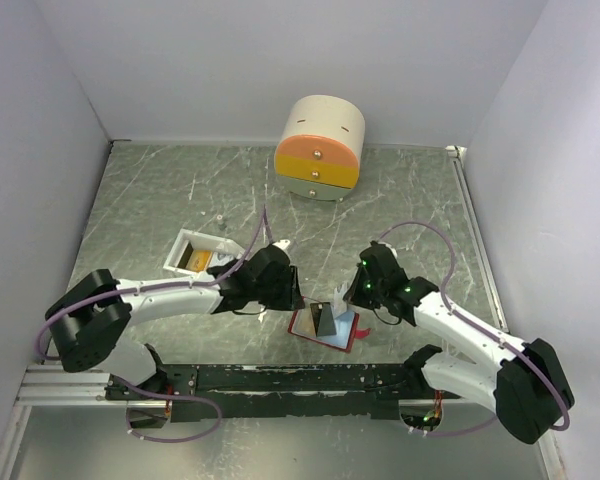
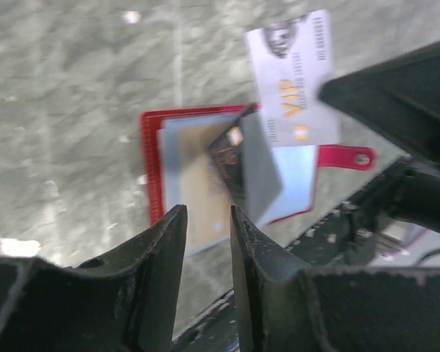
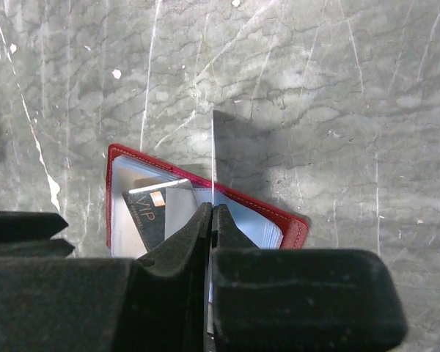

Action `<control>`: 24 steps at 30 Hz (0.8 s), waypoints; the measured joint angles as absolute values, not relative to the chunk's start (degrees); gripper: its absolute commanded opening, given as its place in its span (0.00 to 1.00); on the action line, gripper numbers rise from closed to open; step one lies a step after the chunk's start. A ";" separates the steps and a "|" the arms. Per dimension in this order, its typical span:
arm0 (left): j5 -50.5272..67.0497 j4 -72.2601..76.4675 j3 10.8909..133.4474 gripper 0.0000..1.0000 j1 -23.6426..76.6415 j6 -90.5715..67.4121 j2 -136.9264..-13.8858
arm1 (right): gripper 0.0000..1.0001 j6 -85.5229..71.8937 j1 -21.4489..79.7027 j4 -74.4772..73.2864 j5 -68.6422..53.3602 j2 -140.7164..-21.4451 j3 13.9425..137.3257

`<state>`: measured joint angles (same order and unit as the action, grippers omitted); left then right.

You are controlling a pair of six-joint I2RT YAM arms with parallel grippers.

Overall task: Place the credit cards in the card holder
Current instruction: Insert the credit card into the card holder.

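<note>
The red card holder (image 1: 342, 339) lies open on the table between my arms, its pale-blue and tan sleeves up; it also shows in the left wrist view (image 2: 150, 169) and the right wrist view (image 3: 286, 222). A dark VIP card (image 2: 231, 155) stands partly slid into a sleeve, also seen in the right wrist view (image 3: 147, 214). My right gripper (image 1: 352, 298) is shut on a silver VIP card (image 2: 293, 81), seen edge-on in the right wrist view (image 3: 213, 158), just above the holder. My left gripper (image 2: 207, 216) is open and empty over the holder's left half.
A white tray (image 1: 179, 243) at the left holds an orange-gold card (image 1: 192, 260). A round cream-and-orange drawer box (image 1: 320, 148) stands at the back. The black mounting rail (image 1: 280, 380) runs close in front of the holder.
</note>
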<state>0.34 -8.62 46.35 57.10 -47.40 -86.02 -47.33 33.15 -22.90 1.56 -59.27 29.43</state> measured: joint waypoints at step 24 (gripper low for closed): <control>6.00 9.32 39.35 0.39 60.25 -60.49 -91.61 | 0.00 -48.23 33.15 -22.37 1.52 -54.85 25.85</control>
<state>6.00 9.32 39.35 60.25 -60.49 -91.61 -48.23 33.15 -22.37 1.52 -54.85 25.85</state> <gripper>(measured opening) 0.398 0.006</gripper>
